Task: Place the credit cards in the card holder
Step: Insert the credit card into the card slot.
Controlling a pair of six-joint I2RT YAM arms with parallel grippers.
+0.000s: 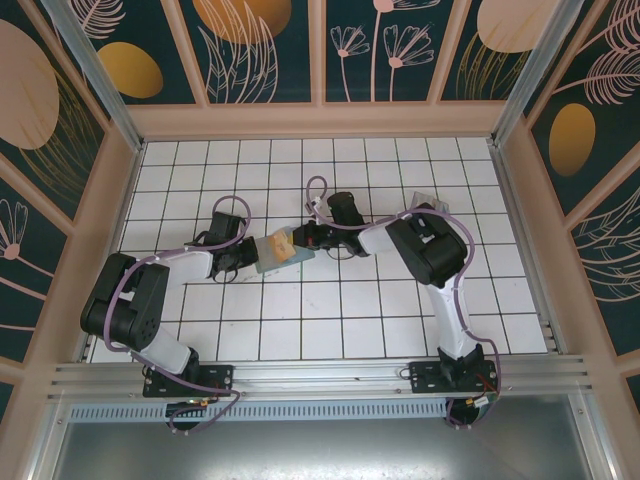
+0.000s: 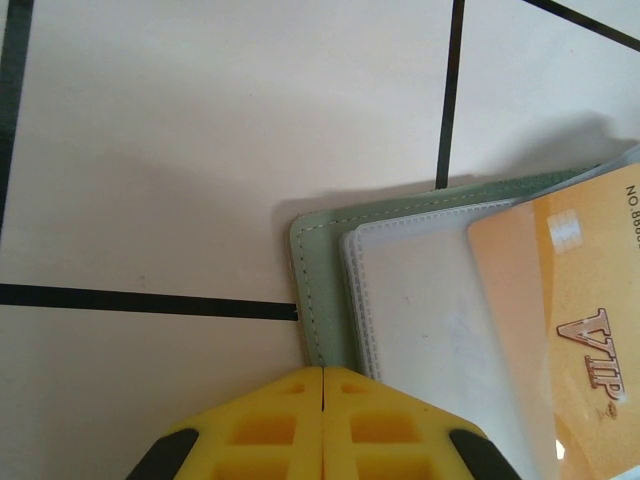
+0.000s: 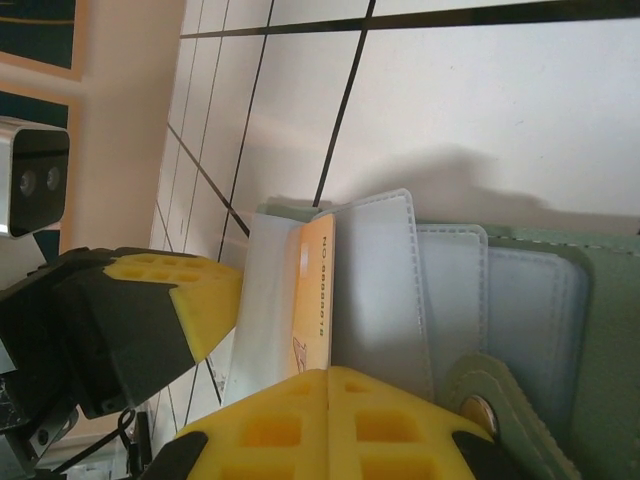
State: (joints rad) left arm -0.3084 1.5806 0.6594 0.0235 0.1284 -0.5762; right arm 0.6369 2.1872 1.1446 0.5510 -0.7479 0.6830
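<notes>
Logging the credit card (image 3: 315, 290) first: tan-orange, seen nearly edge-on between two of the clear sleeves (image 3: 385, 290) of the opened sage-green card holder (image 3: 610, 330), which lies mid-desk (image 1: 330, 320) between the two arms. The card's long axis runs straight away from the right pincer (image 3: 328, 385). Its yellow pads are pressed together with the card's near end meeting their seam, so you can take that as a pinch on the card, judged rather than certain. The left pincer (image 2: 322, 385) sits on the opposite side, pads likewise together over the holder's green border and outermost sleeve, which reads as clamping the holder. The right arm is the one on the card, and the push you need looks to be along the card's length. The right wrist view gives you the stack of sleeves and the snap tab (image 3: 485, 410), but not how deep the card sits. The left wrist view gives you the card's face with its VIP lettering overlapping a sleeve, yet you cannot tell there whether it lies inside the film or on top of it.
</notes>
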